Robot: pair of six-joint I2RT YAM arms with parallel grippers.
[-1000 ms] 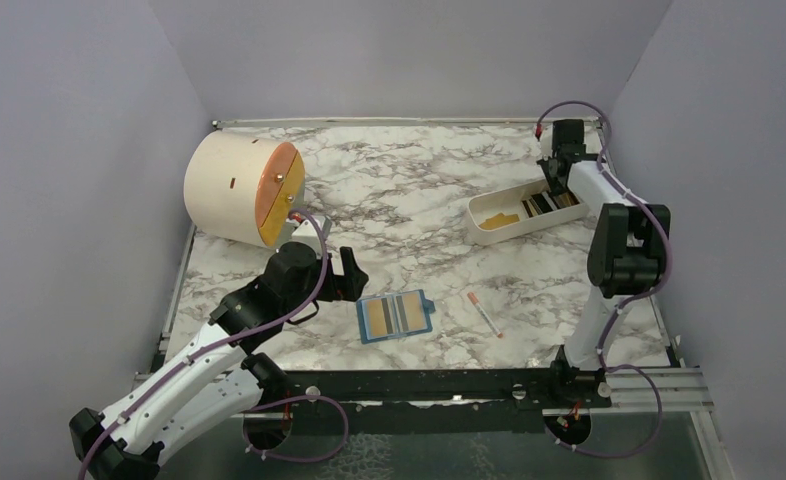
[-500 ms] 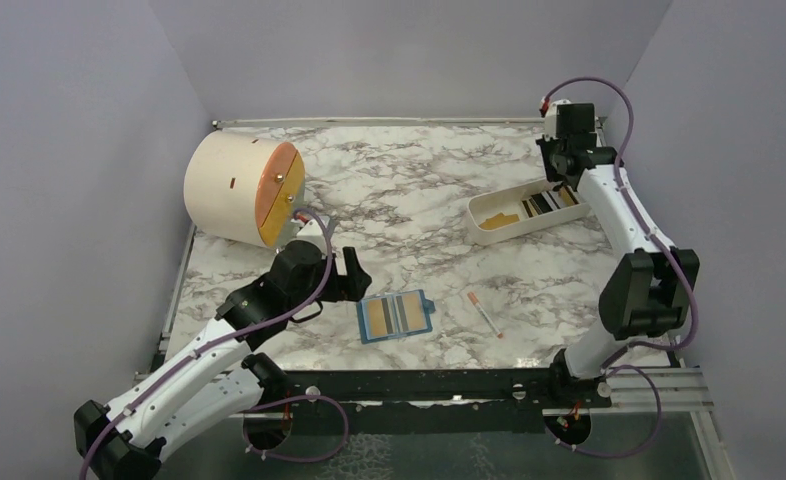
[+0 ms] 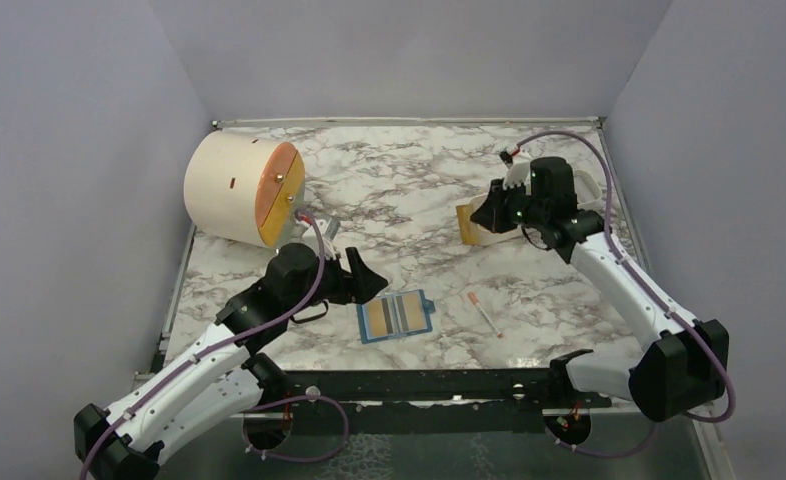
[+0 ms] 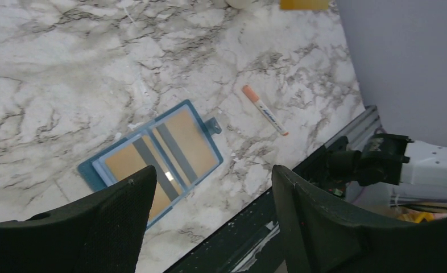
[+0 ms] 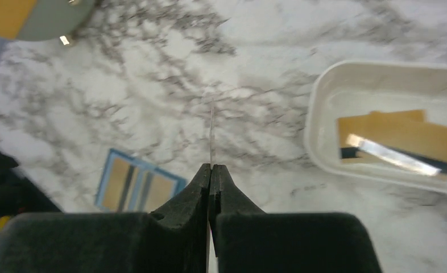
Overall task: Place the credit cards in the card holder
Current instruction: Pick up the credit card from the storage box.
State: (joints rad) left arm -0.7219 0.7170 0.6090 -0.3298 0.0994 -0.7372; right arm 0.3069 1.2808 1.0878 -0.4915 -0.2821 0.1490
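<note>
Meanwhile left end effector (image 4: 210,173) gapes, right end effector (image 5: 211,168) pinches card (image 3: 466,223) near tray (image 5: 313,125).

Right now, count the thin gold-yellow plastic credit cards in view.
5 credit cards: two in the open teal-blue card holder, one edge-on in the shut right gripper, two overlapping in the white oblong plastic tray. More may be hidden there.

Card holder (image 3: 396,316) front centre, stick (image 3: 484,312) to right; cards (image 5: 397,133) in tray (image 5: 313,131), back right.
</note>
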